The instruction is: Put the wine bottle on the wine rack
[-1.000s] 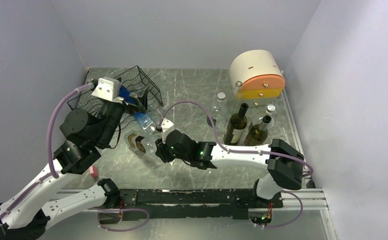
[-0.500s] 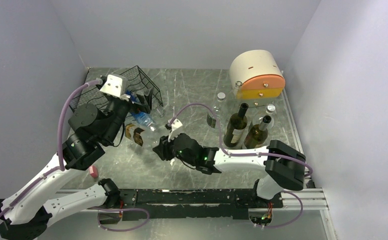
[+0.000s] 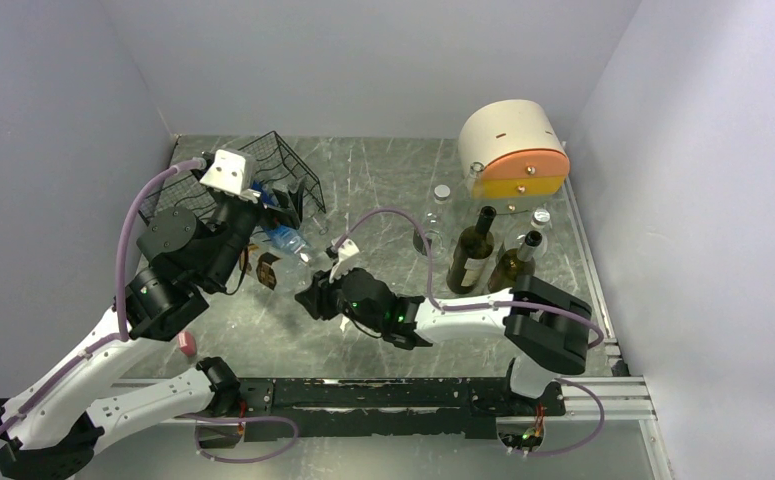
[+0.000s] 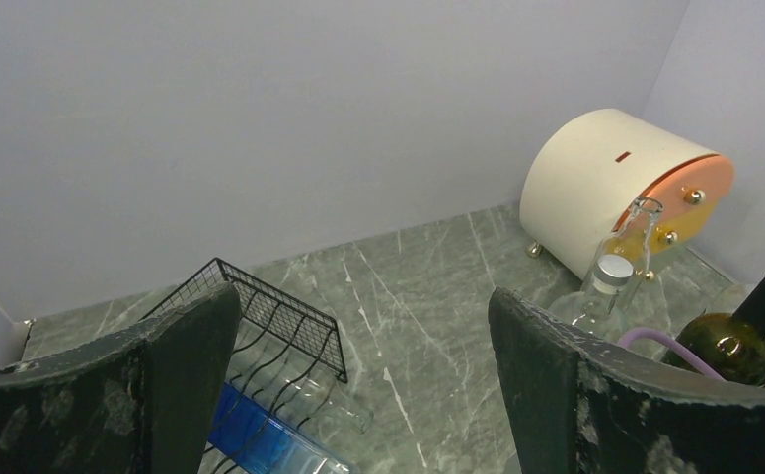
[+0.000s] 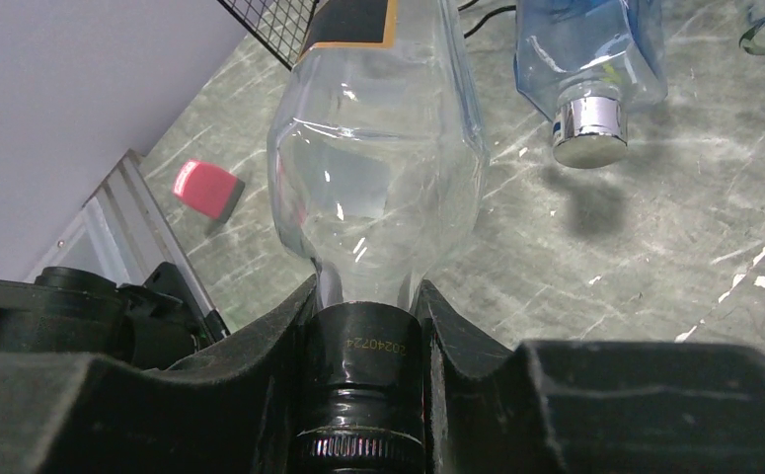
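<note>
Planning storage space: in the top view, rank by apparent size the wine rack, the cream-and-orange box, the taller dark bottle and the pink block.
Largest, unranked: wine rack and cream-and-orange box, which look similar; the left arm hides part of the rack.
Then: taller dark bottle.
Smallest: pink block.

one black wire wine rack (image 3: pixel 283 165), one cream-and-orange drum box (image 3: pixel 511 140) and one pink block (image 3: pixel 186 344) share the bench. two dark green wine bottles (image 3: pixel 473 250) (image 3: pixel 515 262), one clear labelled bottle (image 5: pixel 378 168), one blue bottle (image 5: pixel 587 49). the small clear glass bottles (image 4: pixel 610 281) by the box are too faint to count.
</note>
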You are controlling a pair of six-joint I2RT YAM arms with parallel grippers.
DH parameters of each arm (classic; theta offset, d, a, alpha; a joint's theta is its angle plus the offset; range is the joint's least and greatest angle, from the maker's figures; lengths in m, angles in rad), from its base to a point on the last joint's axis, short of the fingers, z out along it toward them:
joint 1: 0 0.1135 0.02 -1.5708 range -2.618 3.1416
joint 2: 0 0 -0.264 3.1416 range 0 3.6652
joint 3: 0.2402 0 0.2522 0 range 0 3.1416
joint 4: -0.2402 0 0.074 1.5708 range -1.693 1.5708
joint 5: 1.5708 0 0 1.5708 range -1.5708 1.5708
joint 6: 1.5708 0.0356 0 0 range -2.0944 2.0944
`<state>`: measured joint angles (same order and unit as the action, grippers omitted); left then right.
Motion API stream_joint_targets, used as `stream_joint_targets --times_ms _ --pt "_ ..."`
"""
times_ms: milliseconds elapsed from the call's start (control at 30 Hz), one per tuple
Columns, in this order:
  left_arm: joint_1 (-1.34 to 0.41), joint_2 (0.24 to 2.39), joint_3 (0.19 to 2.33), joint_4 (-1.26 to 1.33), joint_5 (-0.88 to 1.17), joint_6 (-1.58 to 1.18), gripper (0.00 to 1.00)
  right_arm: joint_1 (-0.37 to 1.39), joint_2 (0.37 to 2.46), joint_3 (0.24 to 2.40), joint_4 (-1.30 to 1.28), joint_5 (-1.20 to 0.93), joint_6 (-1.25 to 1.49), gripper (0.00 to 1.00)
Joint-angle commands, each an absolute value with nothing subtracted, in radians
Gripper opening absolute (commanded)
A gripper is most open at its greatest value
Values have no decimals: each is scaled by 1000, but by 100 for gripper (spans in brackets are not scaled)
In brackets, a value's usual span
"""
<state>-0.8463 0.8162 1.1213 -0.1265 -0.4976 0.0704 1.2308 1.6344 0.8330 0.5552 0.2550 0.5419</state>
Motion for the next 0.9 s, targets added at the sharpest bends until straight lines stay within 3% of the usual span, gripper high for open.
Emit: stream_joint_targets --times_ms 0,867 --pt "-850 805 1151 -141 -522 63 100 1235 1608 889 793 275 560 0" --pt "-850 801 1179 -179 -513 63 100 1208 1779 985 871 261 609 0"
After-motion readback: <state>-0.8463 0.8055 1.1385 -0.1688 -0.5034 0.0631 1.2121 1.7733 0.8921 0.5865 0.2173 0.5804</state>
